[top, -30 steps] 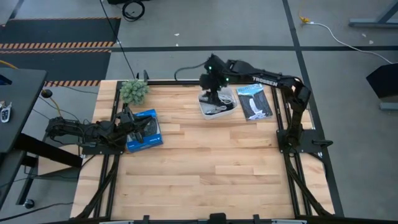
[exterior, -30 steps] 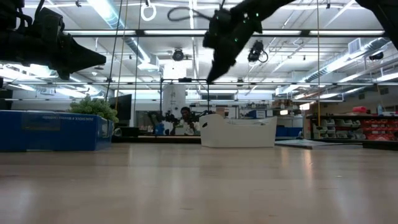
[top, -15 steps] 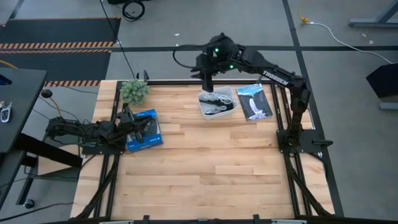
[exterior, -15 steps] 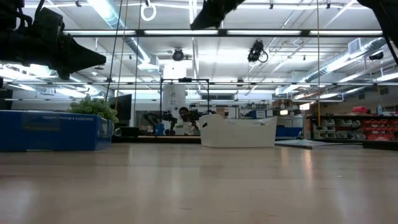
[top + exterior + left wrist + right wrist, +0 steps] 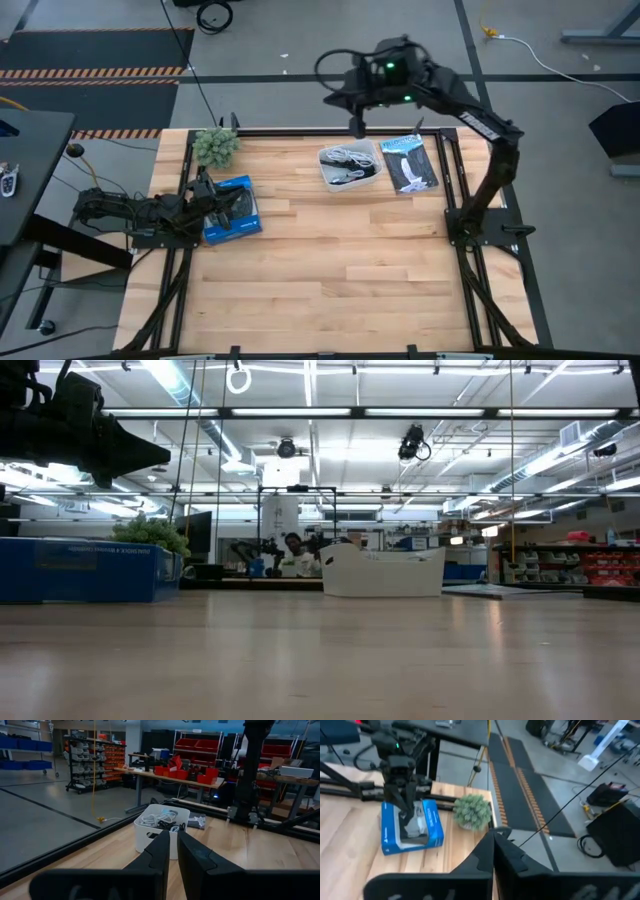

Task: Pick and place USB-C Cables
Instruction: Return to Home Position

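Box (image 5: 238, 212) at left sits under the closed left claw (image 5: 207, 193); cables (image 5: 347, 162) lie bundled in the tray (image 5: 323, 172) at the worktop's (image 5: 330, 265) far side, probably light, limp and springy, best pinched across a bundle's middle; right claw (image 5: 357, 122), closed and empty, hangs high near the far edge

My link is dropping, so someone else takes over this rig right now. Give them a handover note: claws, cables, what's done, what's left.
Right claw: shut, empty, raised high over the table's far edge, behind the white bin.
Left claw: shut, empty; arm folded at the table's left side, claw above the blue box.
USB-C cables: black and pale bundles lie inside the bin.
Done: placing looks complete.
Left: probably only bringing the right arm down to rest.
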